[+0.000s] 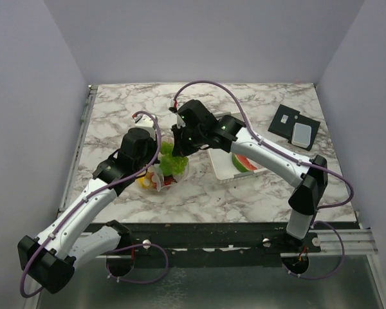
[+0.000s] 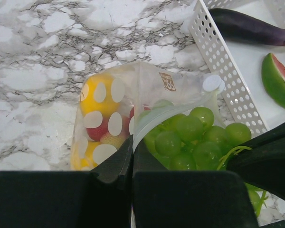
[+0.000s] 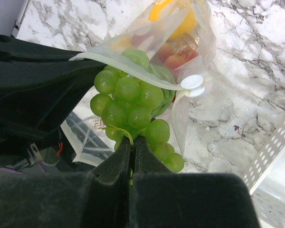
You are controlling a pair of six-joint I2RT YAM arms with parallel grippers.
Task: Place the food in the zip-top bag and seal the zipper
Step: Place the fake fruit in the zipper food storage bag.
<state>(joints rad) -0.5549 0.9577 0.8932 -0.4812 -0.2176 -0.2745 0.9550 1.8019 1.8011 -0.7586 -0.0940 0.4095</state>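
Low in frame, the left tool [image 2: 132, 164] pinches the zip-top bag [image 2: 133, 85] by its rim; the right tool [image 3: 131, 159] clamps green grapes [image 3: 128, 95] mid-frame.

The top camera looks steeply down from above and behind the arm bases, far enough off to take in the whole marble table [image 1: 264, 103] and both arms. The left wrist camera sits just behind the left gripper [image 2: 132, 147], facing along its fingers and downward, very close to the zip-top bag [image 2: 109, 95], with the white basket [image 2: 218, 52] at upper right. The right wrist camera looks past the right gripper [image 3: 132, 145] in the same way, from what seems the opposite side. All three views share the bag and the green grapes [image 3: 128, 99]. The basket shows in each too, only as a sliver in the right wrist view.
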